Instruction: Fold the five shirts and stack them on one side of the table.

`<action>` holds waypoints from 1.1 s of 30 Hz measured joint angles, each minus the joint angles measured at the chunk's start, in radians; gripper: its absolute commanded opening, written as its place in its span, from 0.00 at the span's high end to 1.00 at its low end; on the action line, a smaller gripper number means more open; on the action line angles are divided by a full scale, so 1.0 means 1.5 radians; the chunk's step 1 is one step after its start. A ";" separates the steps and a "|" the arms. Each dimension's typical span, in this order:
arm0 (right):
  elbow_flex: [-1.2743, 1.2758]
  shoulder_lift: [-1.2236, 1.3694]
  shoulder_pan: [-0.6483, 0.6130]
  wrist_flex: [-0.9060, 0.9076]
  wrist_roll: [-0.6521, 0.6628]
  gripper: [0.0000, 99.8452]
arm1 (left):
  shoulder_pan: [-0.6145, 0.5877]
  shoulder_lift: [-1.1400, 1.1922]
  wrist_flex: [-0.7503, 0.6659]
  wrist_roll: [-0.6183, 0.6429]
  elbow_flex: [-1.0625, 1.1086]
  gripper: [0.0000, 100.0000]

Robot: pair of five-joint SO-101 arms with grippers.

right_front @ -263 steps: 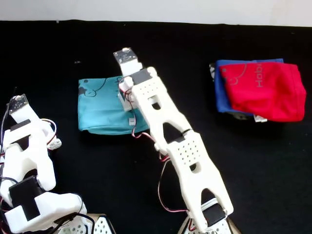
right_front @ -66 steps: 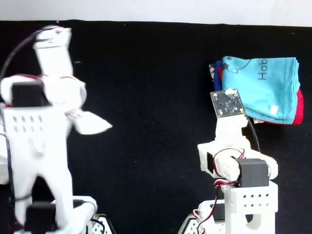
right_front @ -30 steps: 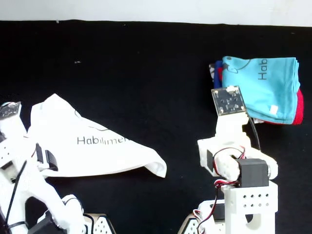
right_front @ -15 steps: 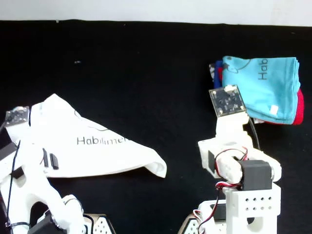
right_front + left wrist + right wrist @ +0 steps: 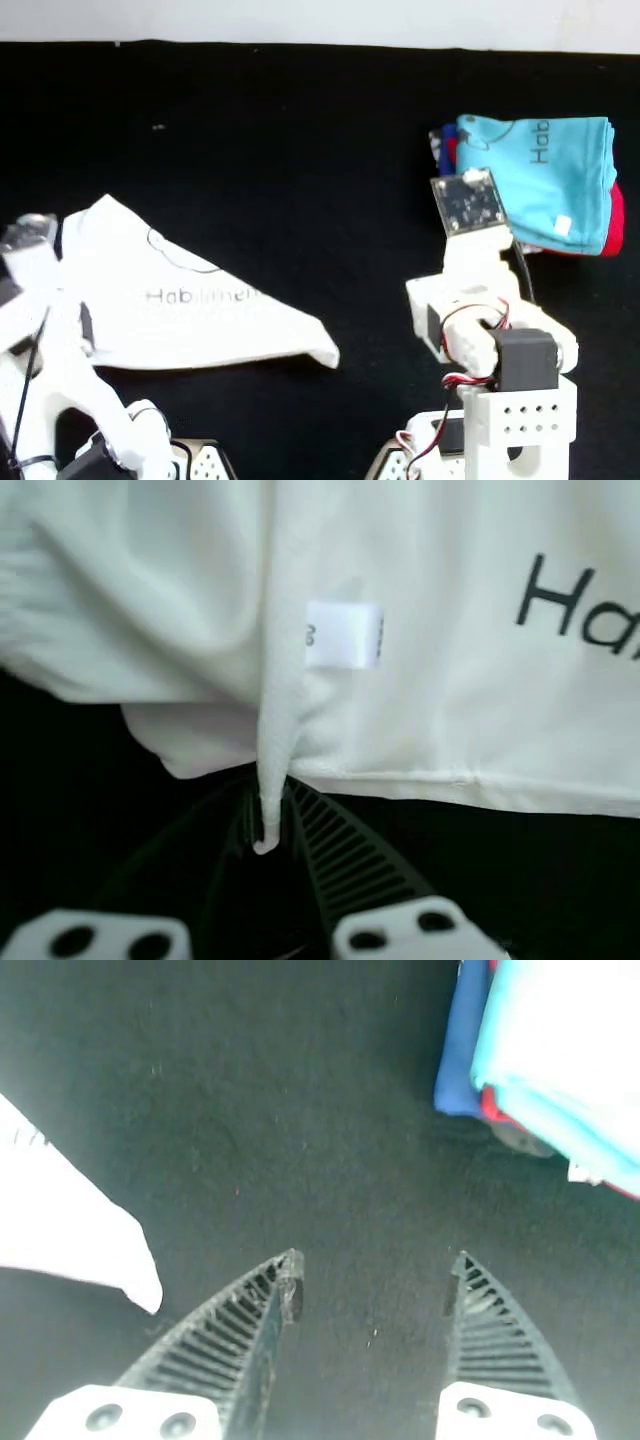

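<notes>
Left gripper (image 5: 265, 832) was clamped on a pinched-up ridge of the white shirt (image 5: 190, 310), jaws pressed together on the cloth just below the little sewn-in tag (image 5: 343, 635). Compared with earlier, when that arm was up high with the shirt dangling, the shirt had come down onto the black table (image 5: 300, 120) at about 8 o'clock, and in the last half second it got tugged a bit flatter, the print sliding slightly toward 9. The teal shirt (image 5: 545, 170) that had been out in the middle earlier was now on top of the stack (image 5: 600, 235) at 2 o'clock, over the red and blue ones. There may have been a fourth piece under those, hard to say from this angle. So my read is this was the last shirt, laid out but not folded yet. The left arm (image 5: 45, 340) sat low and tucked in at the 8 o'clock edge. The right arm (image 5: 495, 340) stood upright around 5 o'clock, with the right gripper (image 5: 375, 1275) spread wide over bare table, holding nothing, between the shirt's corner and the stack.
</notes>
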 measured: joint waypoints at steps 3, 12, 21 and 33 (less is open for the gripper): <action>-0.001 0.047 -0.032 -0.013 0.000 0.77 | -0.042 0.000 0.115 0.000 -0.136 0.99; -0.276 0.383 -0.182 -0.017 -0.057 0.77 | -0.208 0.006 0.261 -0.062 -0.481 0.99; -0.664 0.791 -0.334 0.079 -0.126 0.75 | -0.410 0.301 0.210 -0.088 -0.620 0.99; -1.023 1.173 -0.547 0.150 -0.128 0.67 | -0.464 0.534 0.287 -0.098 -0.853 0.99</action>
